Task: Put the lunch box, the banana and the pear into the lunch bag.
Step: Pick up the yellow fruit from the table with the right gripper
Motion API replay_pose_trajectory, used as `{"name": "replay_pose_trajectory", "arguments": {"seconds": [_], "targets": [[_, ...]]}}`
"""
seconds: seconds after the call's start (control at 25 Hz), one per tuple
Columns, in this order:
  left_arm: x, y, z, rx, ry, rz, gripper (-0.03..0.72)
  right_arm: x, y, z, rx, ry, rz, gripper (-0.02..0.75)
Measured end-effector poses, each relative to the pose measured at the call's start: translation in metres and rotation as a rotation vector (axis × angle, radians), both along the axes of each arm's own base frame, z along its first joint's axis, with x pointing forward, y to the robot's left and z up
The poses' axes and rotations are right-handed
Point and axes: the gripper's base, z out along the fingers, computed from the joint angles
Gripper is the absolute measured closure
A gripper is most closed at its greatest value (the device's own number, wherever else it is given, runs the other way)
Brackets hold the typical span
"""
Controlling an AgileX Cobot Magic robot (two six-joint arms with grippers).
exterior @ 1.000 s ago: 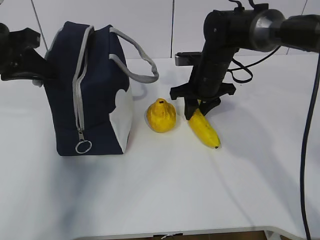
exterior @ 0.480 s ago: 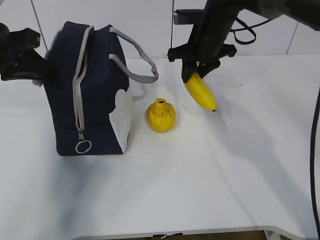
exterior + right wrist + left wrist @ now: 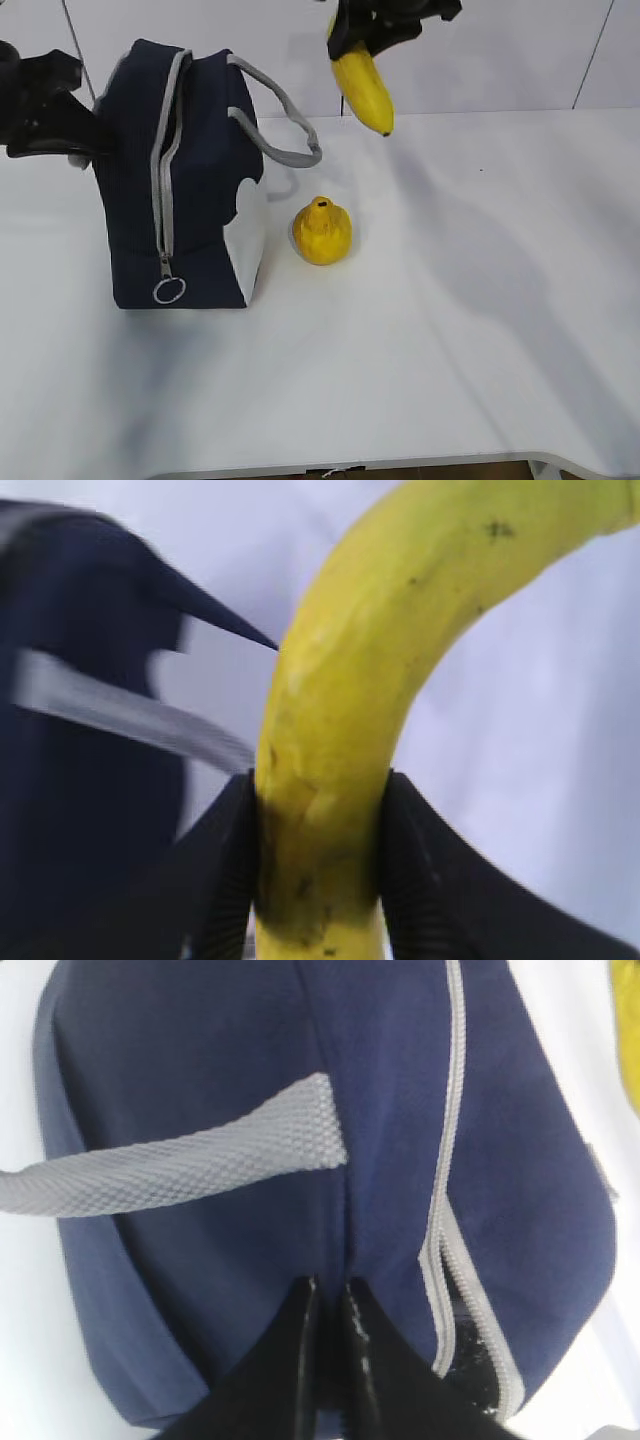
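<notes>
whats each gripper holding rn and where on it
The right gripper holds the banana near its stem end, tip hanging down. The left gripper is shut, pinching the lunch bag fabric near its top.

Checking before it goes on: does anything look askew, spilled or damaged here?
Nothing stands out. The lunch bag stands upright, the pear sits beside it, and the right claw holds the banana intact.

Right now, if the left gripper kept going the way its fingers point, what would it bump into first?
The lunch bag. The left gripper is shut with its tips against the navy fabric, seemingly pinching a fold, below the grey handle. So going straight on would only push deeper into the bag.
</notes>
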Motion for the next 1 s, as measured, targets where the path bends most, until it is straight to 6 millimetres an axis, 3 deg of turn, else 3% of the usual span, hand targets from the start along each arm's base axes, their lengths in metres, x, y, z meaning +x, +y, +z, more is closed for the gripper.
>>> {"name": "replay_pose_trajectory", "arguments": {"seconds": [0.2,0.52,0.88,1.0], "targets": [[0.0,-0.001,0.001,-0.022,-0.003,0.003,0.696,-0.011,0.014,0.023,0.169,-0.026,0.126,0.438],[0.0,-0.002,0.002,-0.045,-0.004,0.003,0.696,-0.026,0.036,0.041,0.44,-0.013,0.344,0.438],[0.001,-0.007,0.007,-0.117,-0.024,-0.013,0.696,-0.032,0.043,0.05,0.567,-0.007,0.418,0.438],[0.001,-0.008,0.008,-0.129,-0.025,-0.012,0.696,-0.029,0.046,0.044,0.617,0.036,0.415,0.438]]}}
